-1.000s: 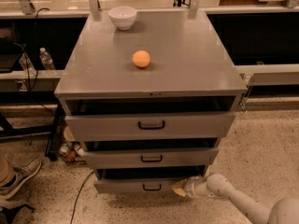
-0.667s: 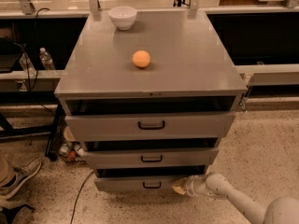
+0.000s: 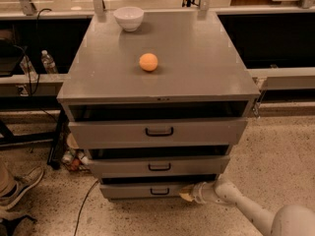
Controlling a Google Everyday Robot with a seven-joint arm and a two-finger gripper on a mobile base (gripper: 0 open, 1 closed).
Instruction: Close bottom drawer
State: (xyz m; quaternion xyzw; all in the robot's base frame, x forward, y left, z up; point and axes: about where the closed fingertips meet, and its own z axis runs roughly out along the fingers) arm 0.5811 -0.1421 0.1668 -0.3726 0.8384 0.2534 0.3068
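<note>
The bottom drawer (image 3: 133, 190) is the lowest grey front of the cabinet, with a small black bar handle (image 3: 159, 191). It stands out only a little from the cabinet, with a dark gap above it. My gripper (image 3: 187, 193) is at the end of the white arm (image 3: 246, 209) that comes in from the lower right. It is pressed against the right part of the bottom drawer's front, just right of the handle.
The middle drawer (image 3: 160, 166) and top drawer (image 3: 157, 131) stand out slightly above. An orange ball (image 3: 148, 62) and a white bowl (image 3: 129, 17) sit on the cabinet top. A person's shoe (image 3: 22, 185) and a cable (image 3: 87, 203) lie on the floor at left.
The gripper has stayed against the bottom drawer front. The drawer looks pushed in slightly further than before.
</note>
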